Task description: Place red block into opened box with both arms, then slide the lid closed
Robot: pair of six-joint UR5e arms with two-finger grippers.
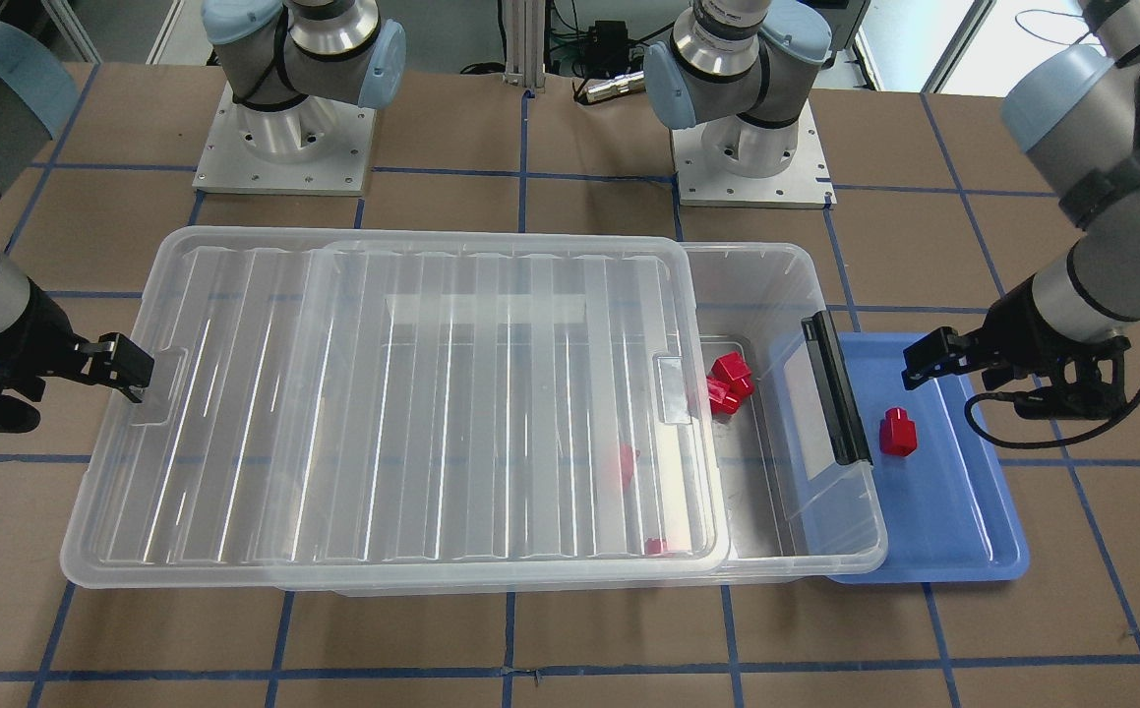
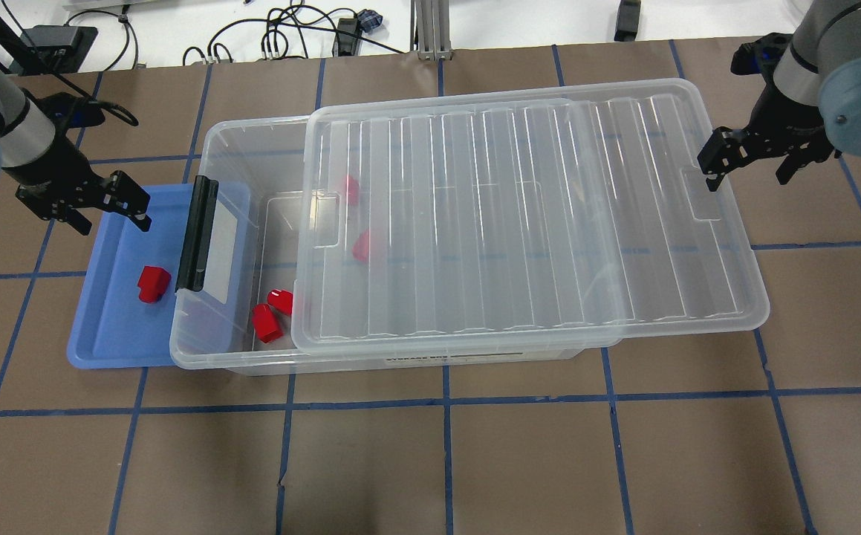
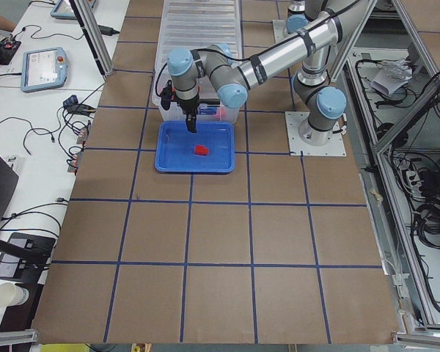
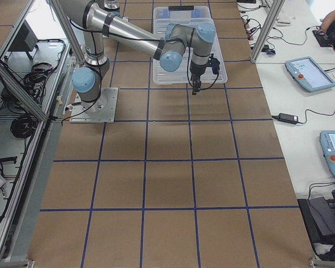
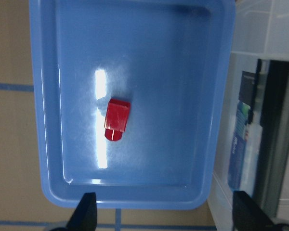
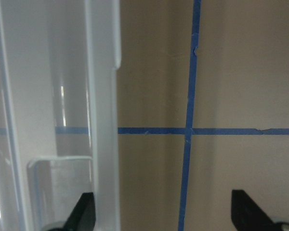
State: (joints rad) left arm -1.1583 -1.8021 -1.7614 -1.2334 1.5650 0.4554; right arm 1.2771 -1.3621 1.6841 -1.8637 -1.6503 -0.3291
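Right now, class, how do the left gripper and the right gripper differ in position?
The left gripper hangs over the blue tray, near the red block; the right gripper hangs at the lid's notched end. The left gripper is by the box's uncovered end, the right gripper by its covered end. Both are open and empty.

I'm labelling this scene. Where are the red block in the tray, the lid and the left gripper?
red block (image 2: pixel 155 280): overhead exterior view, its squarish body.
lid (image 2: pixel 534 215): overhead exterior view, ribbed middle.
left gripper (image 2: pixel 112 221): overhead exterior view, between fingertips.

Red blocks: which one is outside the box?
The red block alone on the blue tray, near the left pincer; the others lie inside the box.
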